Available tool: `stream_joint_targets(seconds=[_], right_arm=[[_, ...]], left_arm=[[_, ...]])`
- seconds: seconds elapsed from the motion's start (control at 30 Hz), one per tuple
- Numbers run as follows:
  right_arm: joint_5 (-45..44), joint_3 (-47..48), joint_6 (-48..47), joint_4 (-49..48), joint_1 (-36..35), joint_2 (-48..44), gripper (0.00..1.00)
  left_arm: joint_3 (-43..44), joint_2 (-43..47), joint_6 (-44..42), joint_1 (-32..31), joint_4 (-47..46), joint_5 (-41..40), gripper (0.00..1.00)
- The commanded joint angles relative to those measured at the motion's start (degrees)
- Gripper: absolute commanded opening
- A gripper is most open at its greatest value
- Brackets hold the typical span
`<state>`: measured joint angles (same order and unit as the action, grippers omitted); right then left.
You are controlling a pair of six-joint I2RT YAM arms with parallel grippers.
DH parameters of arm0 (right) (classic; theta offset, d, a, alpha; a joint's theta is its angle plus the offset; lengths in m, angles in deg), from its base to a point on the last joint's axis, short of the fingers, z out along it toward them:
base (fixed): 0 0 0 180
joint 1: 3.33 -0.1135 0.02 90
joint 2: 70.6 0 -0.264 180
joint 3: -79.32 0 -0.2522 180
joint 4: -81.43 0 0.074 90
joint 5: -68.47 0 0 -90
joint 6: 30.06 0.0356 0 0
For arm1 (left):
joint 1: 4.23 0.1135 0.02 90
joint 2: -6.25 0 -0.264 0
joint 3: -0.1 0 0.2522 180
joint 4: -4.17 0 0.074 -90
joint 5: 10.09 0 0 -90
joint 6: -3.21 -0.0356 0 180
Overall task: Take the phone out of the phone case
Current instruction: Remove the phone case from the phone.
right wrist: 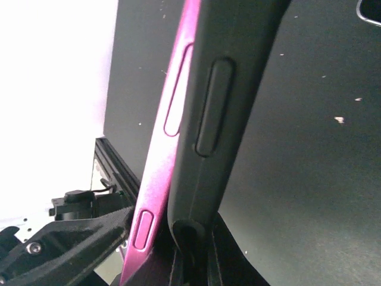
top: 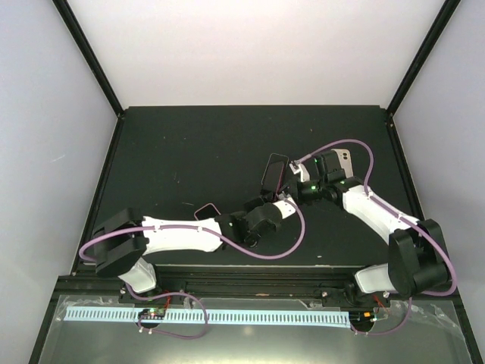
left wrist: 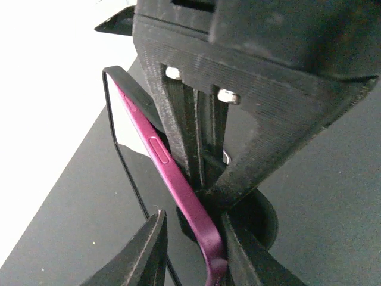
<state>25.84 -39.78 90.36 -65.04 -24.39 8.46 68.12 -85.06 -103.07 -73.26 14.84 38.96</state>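
Jaws of the right gripper (right wrist: 190,253) are clenched on the end of the phone case (right wrist: 238,59), which stands nearly upright above the dark counter (top: 189,152), just right of its centre. The left gripper (left wrist: 196,259) comes in from the other side and brackets the lower end of the phone (left wrist: 172,173). One jaw presses the magenta edge, while the other stands a little off it with the thin black rim of the case running through the gap, so I cannot tell whether that grasp is closed. Seen from above, the two arms meet tip to tip, with the case raised between them. The phone is partly out: its magenta frame has parted from the black shell along one long side, and its lower end, by the grippers, is out of the case. Its side button (left wrist: 159,149) lies bare in the right wrist view, beside and apart from the moulded button cover (right wrist: 212,107) on the case. The step in hand looks like the peel — one arm anchoring the shell, the other working the handset free. Next, the left jaws likely need a firm hold on the phone alone, not the rim, then a pull away from the right gripper along the open side, while the right keeps the case from flexing back.
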Motion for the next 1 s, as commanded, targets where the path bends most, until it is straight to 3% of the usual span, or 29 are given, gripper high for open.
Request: stream_joint_targets(seconds=[0.0,0.3,0.47,0.73,0.83,0.97], right_arm=[[10.42,0.08,-0.97,6.02,-0.69,-1.35,0.01],[1.69,-0.72,-0.84,5.91,-0.75,-6.38,0.01],[-4.58,0.41,-2.75,7.90,-0.78,-6.92,0.01],[-24.31,3.14,-6.25,11.56,-0.74,-5.47,0.01],[-36.22,4.19,-5.09,13.31,0.05,-7.36,0.01],[-38.72,5.25,-5.30,14.41,4.12,-6.59,0.01]], left_arm=[[-1.43,2.98,-4.83,2.25,-6.24,-11.24,0.24],[-5.59,10.53,-7.46,2.19,-11.51,-14.20,0.09],[-6.50,15.55,-4.52,2.01,-10.60,-13.28,0.02],[-6.71,24.31,3.69,1.34,-6.58,-8.84,0.02],[-7.26,29.30,5.87,1.20,-4.89,-7.37,0.02],[-8.13,36.26,7.87,1.18,-2.19,-5.54,0.02]])
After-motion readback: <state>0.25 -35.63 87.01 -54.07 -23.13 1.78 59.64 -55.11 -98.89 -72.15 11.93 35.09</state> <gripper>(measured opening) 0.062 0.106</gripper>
